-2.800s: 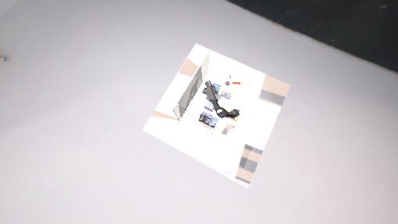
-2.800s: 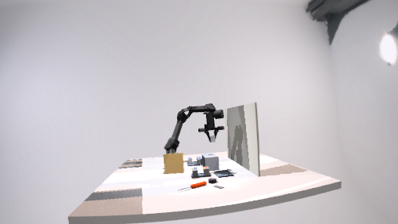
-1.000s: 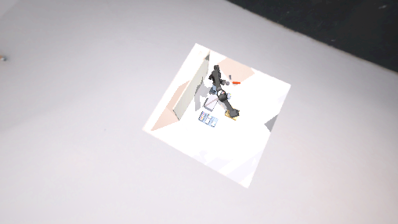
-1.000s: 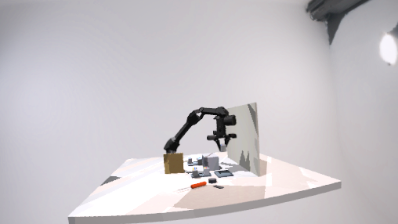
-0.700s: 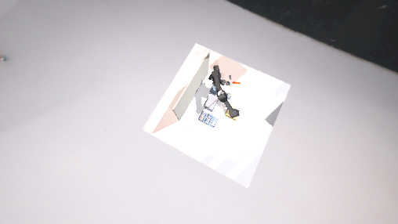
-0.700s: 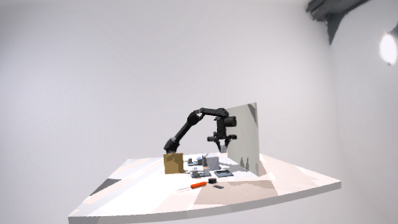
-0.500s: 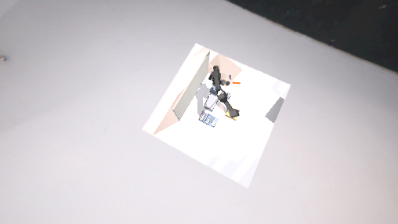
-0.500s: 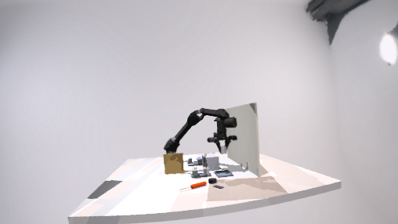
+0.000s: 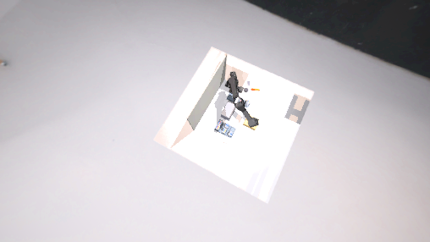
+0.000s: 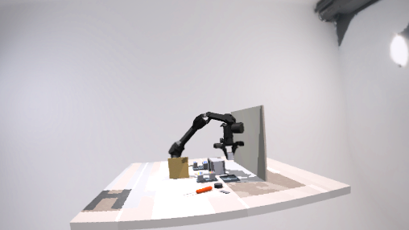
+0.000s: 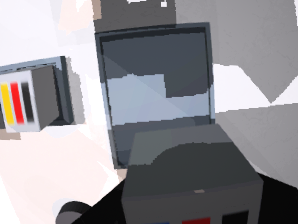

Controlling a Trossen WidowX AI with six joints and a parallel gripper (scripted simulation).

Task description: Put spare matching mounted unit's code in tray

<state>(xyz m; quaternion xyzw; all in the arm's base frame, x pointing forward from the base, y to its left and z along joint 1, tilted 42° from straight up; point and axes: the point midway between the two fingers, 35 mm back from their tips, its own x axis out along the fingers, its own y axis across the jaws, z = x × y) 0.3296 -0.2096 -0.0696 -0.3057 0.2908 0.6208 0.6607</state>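
End effector (image 10: 227, 154): clamped on a grey spare block with blue, red and black stripes (image 11: 189, 212), raised off the tabletop (image 10: 173, 205) | Tray (image 11: 160, 99): dark-rimmed, directly beneath the held spare in the wrist view | Second spare, yellow, red and black stripes (image 11: 29, 99): in a dark-rimmed holder left of the tray | Grey panel (image 10: 251, 141): upright, just beside the arm
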